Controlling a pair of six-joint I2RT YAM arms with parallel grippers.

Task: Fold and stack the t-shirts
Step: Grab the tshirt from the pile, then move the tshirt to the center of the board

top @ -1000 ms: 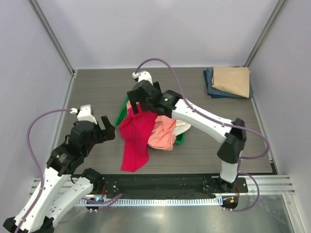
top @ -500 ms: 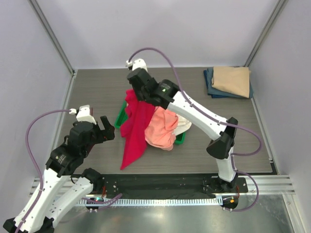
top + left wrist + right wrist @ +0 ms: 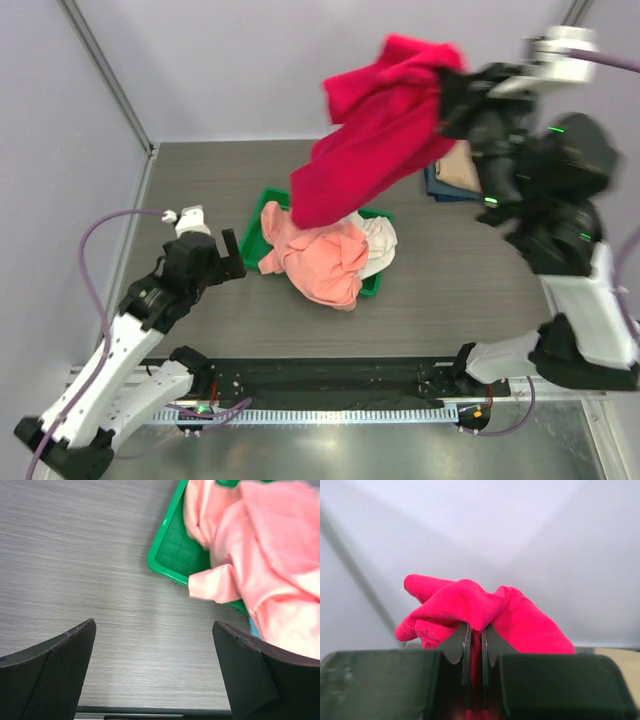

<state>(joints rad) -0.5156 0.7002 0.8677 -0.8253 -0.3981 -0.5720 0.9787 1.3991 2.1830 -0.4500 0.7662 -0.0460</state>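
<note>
My right gripper (image 3: 452, 92) (image 3: 476, 635) is raised high near the camera and shut on the crimson-red t-shirt (image 3: 375, 130) (image 3: 470, 605), which hangs down and left over the tray. A salmon-pink t-shirt (image 3: 320, 260) (image 3: 270, 560) and a white one (image 3: 380, 240) lie heaped in the green tray (image 3: 262, 215) (image 3: 172, 550). A tan t-shirt (image 3: 462, 165) lies on a navy blue one (image 3: 436, 188) at the back right, partly hidden by my right arm. My left gripper (image 3: 220, 255) (image 3: 152, 667) stands open over bare table just left of the tray.
The table is grey wood grain (image 3: 190, 190) with pale walls at the back and sides. A black strip and metal rail (image 3: 330, 385) run along the near edge between the arm bases.
My right arm has swung up and to the right, lifting the red t-shirt clear of the heap. My left gripper has moved a little toward the tray.
</note>
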